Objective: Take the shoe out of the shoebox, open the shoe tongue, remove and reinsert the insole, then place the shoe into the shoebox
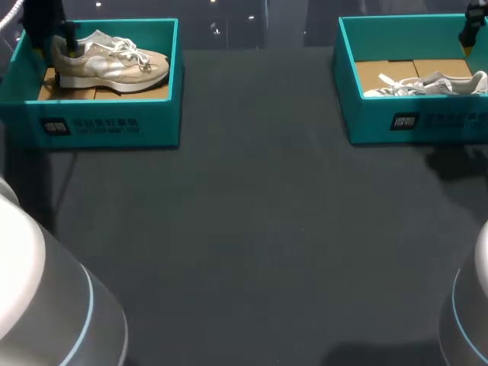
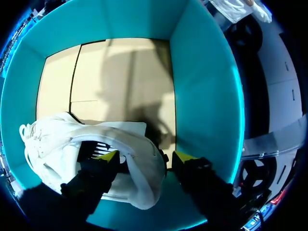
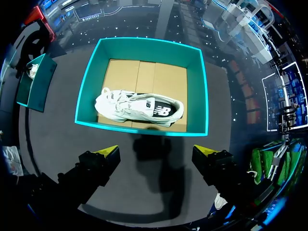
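A beige and white shoe (image 1: 114,65) stands upright in the left teal shoebox (image 1: 107,126), toe pointing right. My left gripper (image 1: 67,47) is down at its heel. In the left wrist view one finger is inside the shoe (image 2: 53,139) opening and the other is outside the heel collar, with a thin gap still showing, so the left gripper (image 2: 147,156) is open around the heel. A second white shoe (image 3: 139,108) lies in the right teal shoebox (image 3: 144,48). My right gripper (image 3: 156,153) hangs open and empty high above the table beside that box.
The right shoebox (image 1: 412,122) with its white shoe (image 1: 427,84) stands at the back right, with my right gripper (image 1: 469,38) high in front of its near side. Both boxes have cardboard floors. Dark table surface stretches between and in front of the boxes.
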You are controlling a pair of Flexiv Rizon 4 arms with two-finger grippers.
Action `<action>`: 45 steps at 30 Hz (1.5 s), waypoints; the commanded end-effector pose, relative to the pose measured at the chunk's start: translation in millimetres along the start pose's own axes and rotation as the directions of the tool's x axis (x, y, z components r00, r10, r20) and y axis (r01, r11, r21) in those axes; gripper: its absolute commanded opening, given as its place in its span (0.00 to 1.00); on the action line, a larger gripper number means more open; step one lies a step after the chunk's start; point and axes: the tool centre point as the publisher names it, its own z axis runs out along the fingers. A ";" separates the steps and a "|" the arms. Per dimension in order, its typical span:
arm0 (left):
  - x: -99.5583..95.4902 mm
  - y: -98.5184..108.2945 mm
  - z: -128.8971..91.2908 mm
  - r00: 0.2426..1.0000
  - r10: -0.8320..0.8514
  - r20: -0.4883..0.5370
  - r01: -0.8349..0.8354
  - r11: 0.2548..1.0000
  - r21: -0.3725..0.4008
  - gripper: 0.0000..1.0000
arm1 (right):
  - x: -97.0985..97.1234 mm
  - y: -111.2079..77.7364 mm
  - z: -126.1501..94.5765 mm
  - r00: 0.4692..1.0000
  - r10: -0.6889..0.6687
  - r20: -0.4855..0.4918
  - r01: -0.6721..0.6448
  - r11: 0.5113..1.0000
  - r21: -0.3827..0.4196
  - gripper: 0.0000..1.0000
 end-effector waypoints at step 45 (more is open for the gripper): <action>21.6 -10.9 -72.7 0.995 -0.083 -0.059 0.084 0.996 0.014 0.00 | 0.5 -0.6 -0.1 1.000 0.001 0.002 -0.001 1.000 -0.001 1.00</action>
